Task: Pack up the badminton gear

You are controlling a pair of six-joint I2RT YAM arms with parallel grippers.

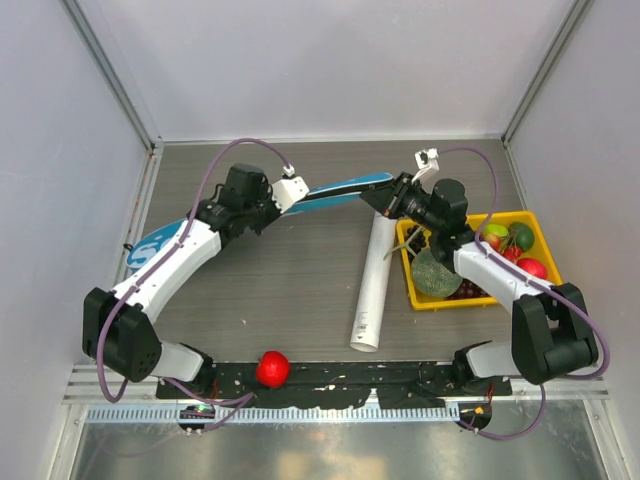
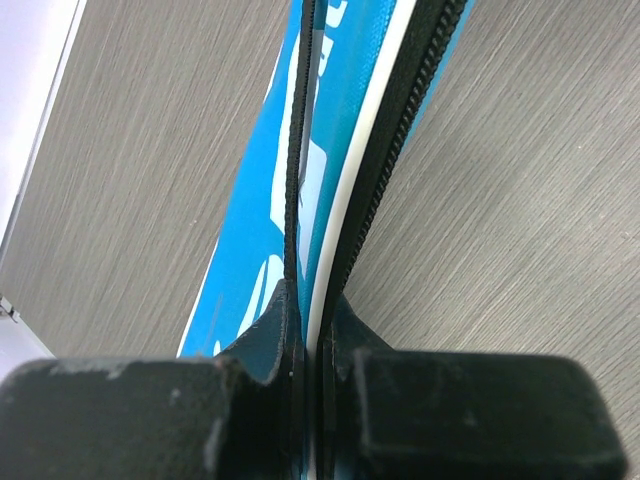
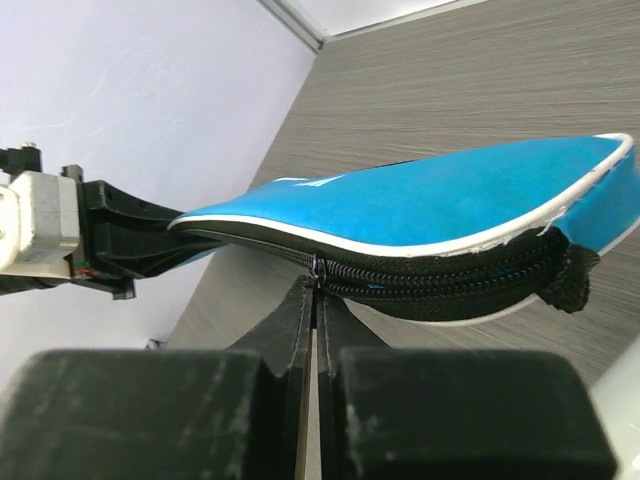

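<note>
The blue racket bag (image 1: 340, 191) lies across the back of the table, held up off it at its narrow end. My left gripper (image 1: 283, 203) is shut on the bag's edge (image 2: 300, 200), pinching the blue fabric beside the black zipper (image 2: 395, 150). My right gripper (image 1: 384, 200) is shut on the zipper pull (image 3: 318, 268) at the bag's underside (image 3: 430, 205). The long white tube (image 1: 373, 283) lies on the table just left of the yellow tray. Rackets and shuttlecocks are hidden or out of view.
A yellow tray (image 1: 540, 235) of fruit stands at the right under my right arm. A small red ball (image 1: 272, 369) sits on the black base strip at the front. Grey walls enclose the table on three sides.
</note>
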